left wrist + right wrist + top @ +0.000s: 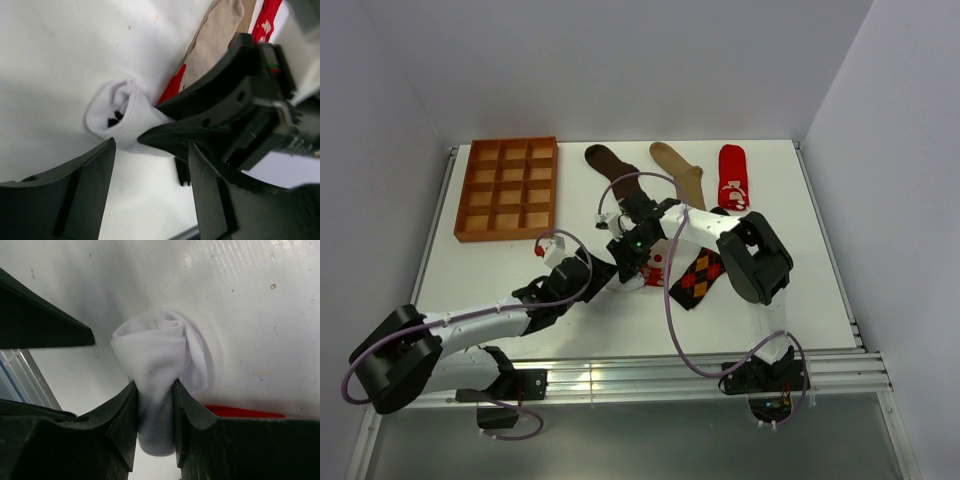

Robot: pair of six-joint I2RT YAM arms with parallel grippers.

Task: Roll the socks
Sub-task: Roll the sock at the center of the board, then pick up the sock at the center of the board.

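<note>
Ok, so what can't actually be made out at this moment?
1. Top view: the white sock is hidden beneath the right gripper and left gripper, which meet over it.
2. Top view: the beige red-toed sock is mostly covered by the right arm; in the left wrist view the right gripper cuts it off.
3. Top view: the upper end of the argyle sock runs under the right arm.

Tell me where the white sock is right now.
The right wrist view shows the rolled white fabric sock pinched in the right gripper near the centre of the white table, beside the red-toed beige sock.
</note>
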